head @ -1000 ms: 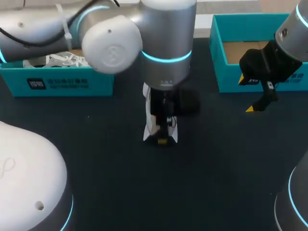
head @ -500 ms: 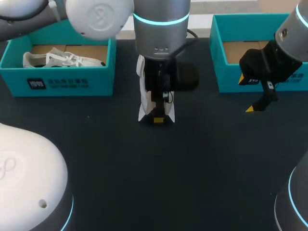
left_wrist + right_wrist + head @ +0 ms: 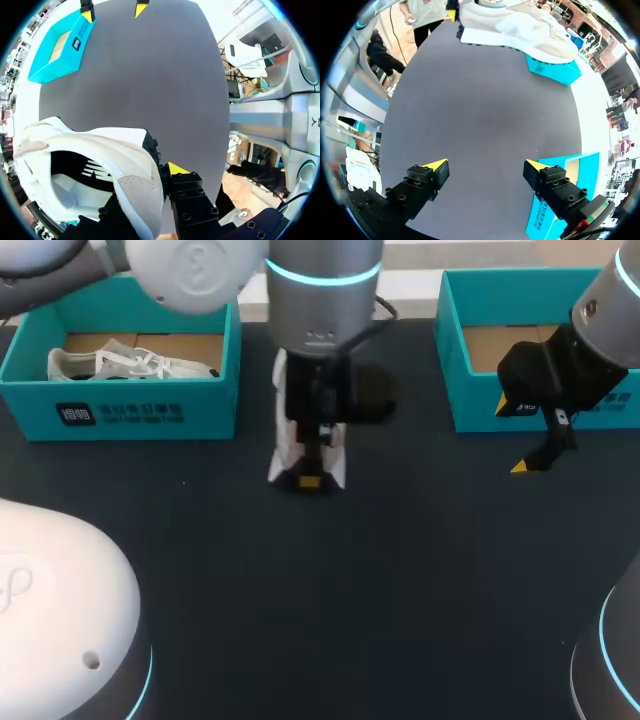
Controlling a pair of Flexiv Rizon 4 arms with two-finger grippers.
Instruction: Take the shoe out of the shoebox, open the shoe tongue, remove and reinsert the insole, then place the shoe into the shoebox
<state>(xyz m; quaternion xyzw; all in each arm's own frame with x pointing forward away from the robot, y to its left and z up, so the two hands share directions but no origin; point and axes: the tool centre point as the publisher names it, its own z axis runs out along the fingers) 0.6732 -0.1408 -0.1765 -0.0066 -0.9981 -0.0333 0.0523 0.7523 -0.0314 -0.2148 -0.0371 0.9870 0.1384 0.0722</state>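
Your left gripper is clamped on the heel end of a shoe over the middle of the dark table, one yellow-tipped finger outside the heel collar and the other hidden inside the opening. The left shoebox, teal, carries a dark label with white print on its front wall. The right shoebox has the same kind of print low on its front, partly hidden by your right arm. The shoe's long axis runs away from you: the heel is at the gripper and the toe points toward the far edge of the table, between the two boxes. In the right wrist view it lies side-on with its sole downward; the sole is clear of the table. The shoe is white and cream, with a padded beige collar, white laces, a white sole with dark tread and a dark lining. A second white shoe lies inside the left shoebox. Your right gripper hangs over the table just in front of the right shoebox, its fingers spread wide and holding nothing.
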